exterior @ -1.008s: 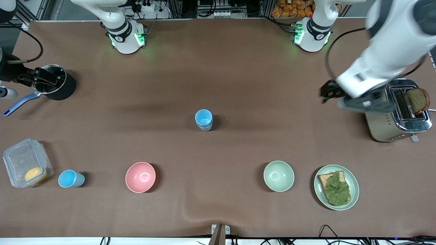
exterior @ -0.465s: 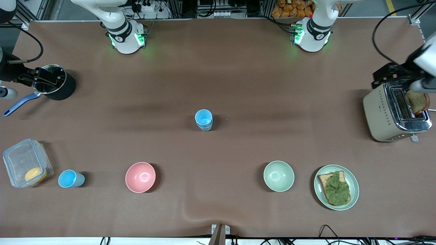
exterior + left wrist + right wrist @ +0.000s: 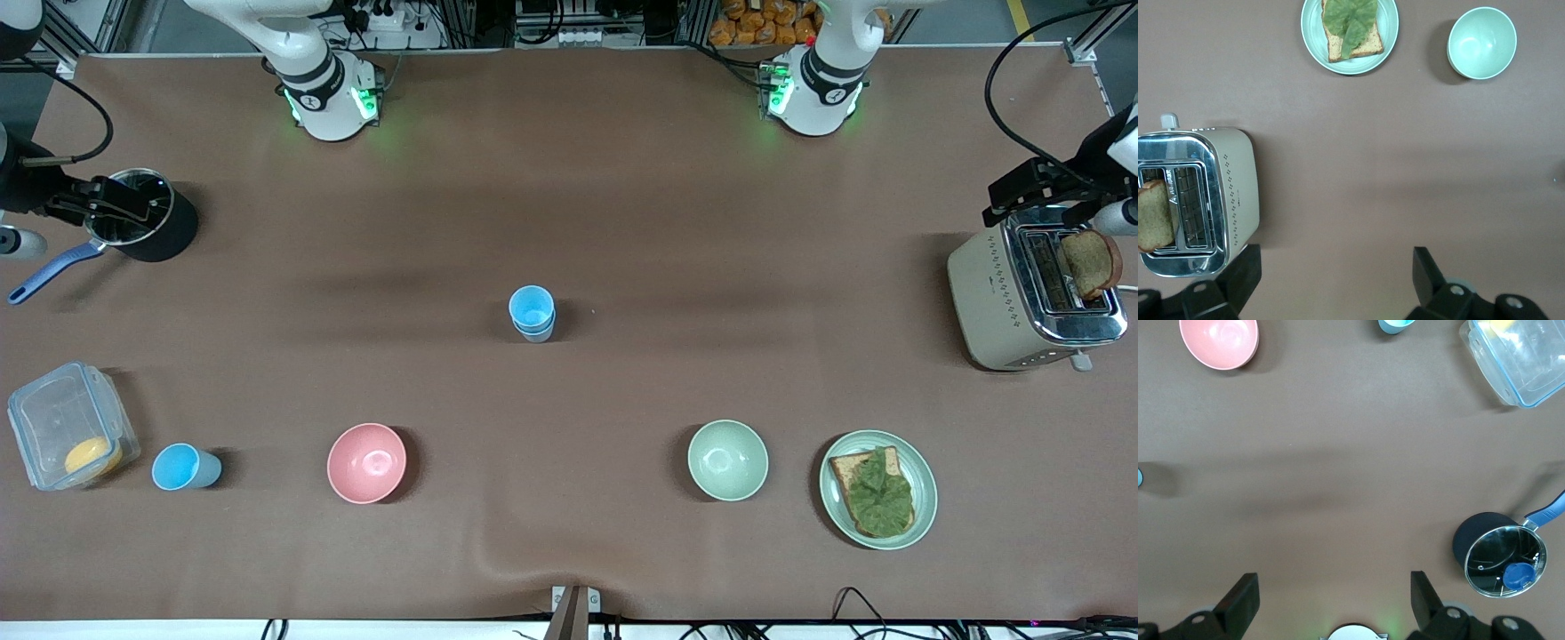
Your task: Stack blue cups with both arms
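Two blue cups (image 3: 532,313) stand nested in one stack at the middle of the table; only the stack's edge (image 3: 1139,477) shows in the right wrist view. A single blue cup (image 3: 184,468) stands nearer the front camera at the right arm's end, beside a clear container; its rim (image 3: 1395,325) shows in the right wrist view. My left gripper (image 3: 1031,191) hangs open and empty over the toaster's edge, its jaws wide apart (image 3: 1336,277). Over the black pot my right gripper (image 3: 111,209) is also open with nothing in it (image 3: 1335,597).
A toaster (image 3: 1031,298) with a bread slice stands at the left arm's end. A green plate (image 3: 925,484) with toast, a pale green bowl (image 3: 727,460) and a pink bowl (image 3: 366,462) line the front. A clear container (image 3: 67,427) and a black pot (image 3: 156,227) are at the right arm's end.
The left arm moved outward and slightly up, from just inboard of the toaster to over its edge. The right arm and the cups have not moved.
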`<state>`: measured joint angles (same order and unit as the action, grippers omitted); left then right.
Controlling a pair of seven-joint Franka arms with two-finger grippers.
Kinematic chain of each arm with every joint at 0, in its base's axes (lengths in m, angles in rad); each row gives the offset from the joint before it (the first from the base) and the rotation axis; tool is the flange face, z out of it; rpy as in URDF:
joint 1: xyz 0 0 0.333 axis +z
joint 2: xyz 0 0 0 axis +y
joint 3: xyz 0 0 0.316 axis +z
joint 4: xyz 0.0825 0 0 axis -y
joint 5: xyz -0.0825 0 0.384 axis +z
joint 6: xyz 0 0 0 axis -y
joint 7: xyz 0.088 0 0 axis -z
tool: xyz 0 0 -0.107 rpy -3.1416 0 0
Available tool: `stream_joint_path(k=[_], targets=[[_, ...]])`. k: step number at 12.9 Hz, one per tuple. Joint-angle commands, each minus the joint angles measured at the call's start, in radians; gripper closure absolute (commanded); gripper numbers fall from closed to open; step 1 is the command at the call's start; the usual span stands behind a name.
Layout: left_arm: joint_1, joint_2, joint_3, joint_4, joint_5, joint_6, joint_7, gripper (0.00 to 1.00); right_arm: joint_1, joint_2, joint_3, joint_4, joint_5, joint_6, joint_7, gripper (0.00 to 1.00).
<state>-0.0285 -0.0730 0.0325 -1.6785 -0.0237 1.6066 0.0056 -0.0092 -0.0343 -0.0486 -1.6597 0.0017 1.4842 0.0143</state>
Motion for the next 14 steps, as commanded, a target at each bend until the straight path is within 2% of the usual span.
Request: stream_joint_path(k=[1, 5, 14], targets=[[-0.001, 0.03, -0.008, 0.039, 0.025, -0.024, -0.059, 0.0, -0.029, -0.003, 0.019, 0.002, -0.008, -0.007, -0.002, 0.0], [0.002, 0.033, -0.008, 0.066, 0.021, -0.031, -0.061, 0.0, -0.041, 0.001, 0.019, -0.002, -0.006, -0.007, -0.002, 0.0], [-0.001, 0.061, -0.029, 0.065, 0.008, -0.056, -0.065, 0.0, -0.043, 0.001, 0.019, -0.002, -0.006, -0.007, -0.004, 0.0]])
